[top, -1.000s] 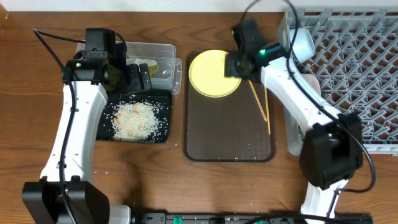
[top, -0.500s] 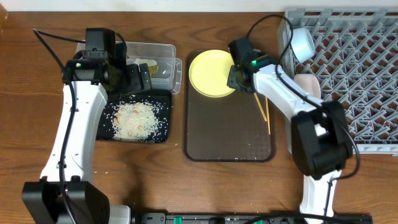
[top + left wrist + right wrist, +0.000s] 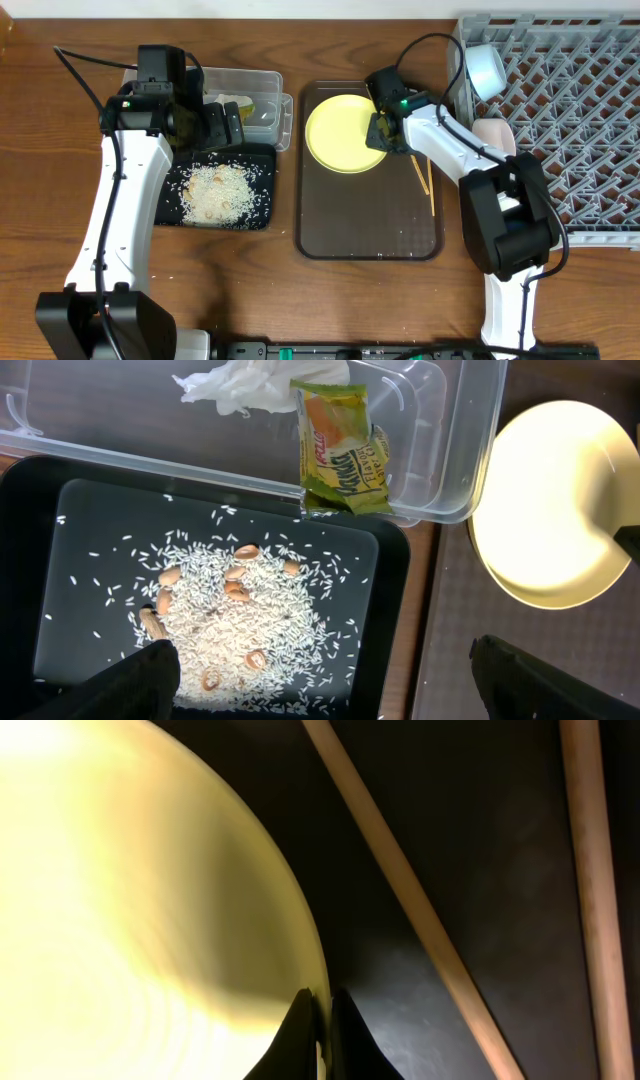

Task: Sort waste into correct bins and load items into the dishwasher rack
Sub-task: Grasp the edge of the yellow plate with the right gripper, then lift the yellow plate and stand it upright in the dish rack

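The round yellow plate [image 3: 345, 133] lies at the far end of the dark-brown serving tray [image 3: 370, 225]. My right gripper [image 3: 385, 130] is shut on the plate's right rim; in the right wrist view the two fingers [image 3: 300, 1030] pinch the thin edge of the plate [image 3: 130, 900]. Two wooden chopsticks [image 3: 421, 172] lie just right of it. My left gripper [image 3: 215, 125] hangs open over the black tray [image 3: 266, 160], above the rice heap [image 3: 240, 615]. A green and orange wrapper [image 3: 340, 445] and white tissue [image 3: 250, 385] lie in the clear tub [image 3: 262, 85].
The grey dishwasher rack [image 3: 590, 130] fills the right side, with a light-blue bowl [image 3: 487, 68] in its far-left corner. A pale bowl [image 3: 495, 135] sits by the rack's left wall. Bare wooden tabletop [image 3: 250, 290] lies in front of the trays.
My right gripper came down onto the plate's right rim and closed on it; the plate shifted slightly. The left arm has not moved.
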Robot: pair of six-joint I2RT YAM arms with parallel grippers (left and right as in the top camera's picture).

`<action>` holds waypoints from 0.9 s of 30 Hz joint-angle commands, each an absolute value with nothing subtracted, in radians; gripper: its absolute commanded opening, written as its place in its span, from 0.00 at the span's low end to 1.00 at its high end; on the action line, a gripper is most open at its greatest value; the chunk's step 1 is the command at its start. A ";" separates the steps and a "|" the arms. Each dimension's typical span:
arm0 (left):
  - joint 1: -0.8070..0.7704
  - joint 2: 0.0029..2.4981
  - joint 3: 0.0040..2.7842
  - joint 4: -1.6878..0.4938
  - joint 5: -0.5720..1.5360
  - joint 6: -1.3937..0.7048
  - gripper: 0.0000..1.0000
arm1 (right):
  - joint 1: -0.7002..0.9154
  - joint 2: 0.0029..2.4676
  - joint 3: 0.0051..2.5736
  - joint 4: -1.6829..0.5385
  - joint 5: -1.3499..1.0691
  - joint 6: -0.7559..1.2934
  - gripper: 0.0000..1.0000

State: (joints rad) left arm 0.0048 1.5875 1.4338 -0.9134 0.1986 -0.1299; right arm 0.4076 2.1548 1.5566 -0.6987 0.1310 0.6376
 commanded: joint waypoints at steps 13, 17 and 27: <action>0.008 1.587 1.448 -0.916 0.189 -0.124 0.95 | 0.271 1.592 1.597 -0.788 0.480 0.225 0.01; 0.008 1.587 1.448 -0.916 0.190 -0.124 0.95 | 0.220 1.499 1.596 -0.807 0.641 0.080 0.01; 0.008 1.587 1.448 -0.916 0.190 -0.124 0.95 | 0.071 1.516 1.589 -0.796 0.932 -0.190 0.01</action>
State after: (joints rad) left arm 0.0048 1.5879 1.4338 -0.9134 0.1986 -0.1299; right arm 0.1024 1.4918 1.5967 -0.7994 0.8280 -0.0689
